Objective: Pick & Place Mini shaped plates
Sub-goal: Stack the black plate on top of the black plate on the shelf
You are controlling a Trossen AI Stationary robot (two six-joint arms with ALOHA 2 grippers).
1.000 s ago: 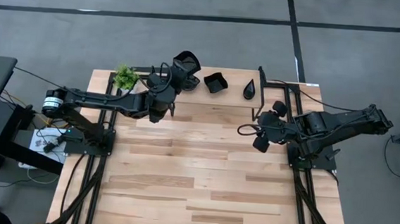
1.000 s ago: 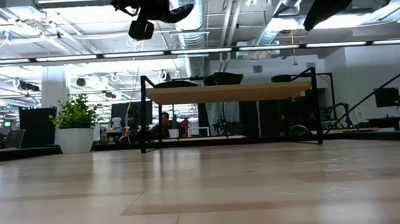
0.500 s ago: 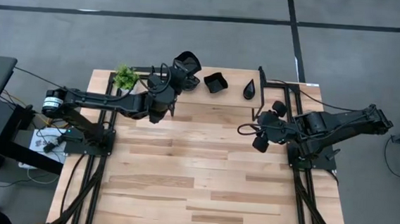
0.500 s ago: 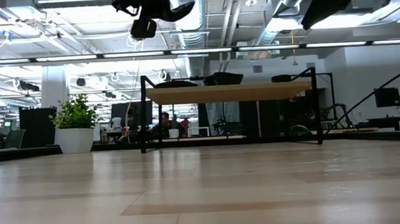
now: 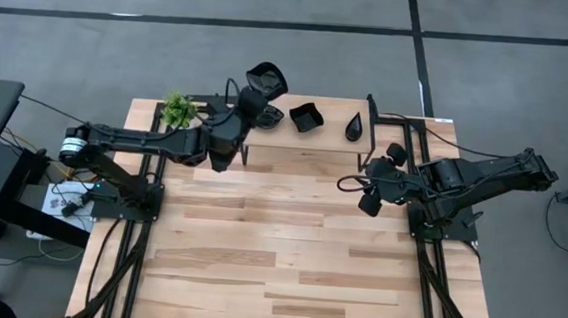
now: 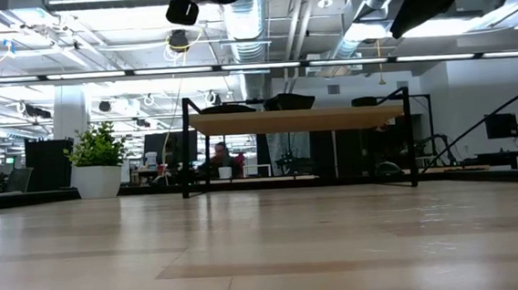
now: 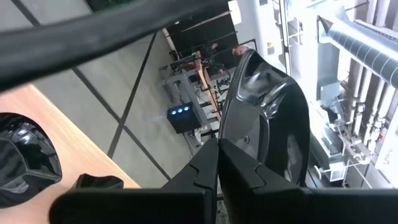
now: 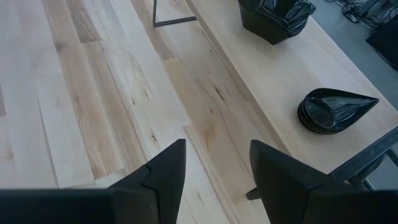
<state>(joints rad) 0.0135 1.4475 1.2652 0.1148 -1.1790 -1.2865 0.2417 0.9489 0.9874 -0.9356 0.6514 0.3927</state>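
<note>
Left gripper [image 7: 217,163] pinches one mini plate [image 5: 267,77] by its rim, held high over the shelf's back edge — keep it level, lower gently. Right gripper [image 8: 214,165] spread, waiting mid-table.

I count four groups of black plates at the far edge of the surface [image 5: 288,240]: one plate [image 5: 267,78] lifted up, one stack of leaf-shaped plates, one stack of square plates [image 5: 306,116], one stack of teardrop plates [image 5: 354,128]. One green plant [image 5: 177,108] stands near the far left corner.

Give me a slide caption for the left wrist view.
Left claw shut on a glossy black plate, lifted with the room behind it.
</note>
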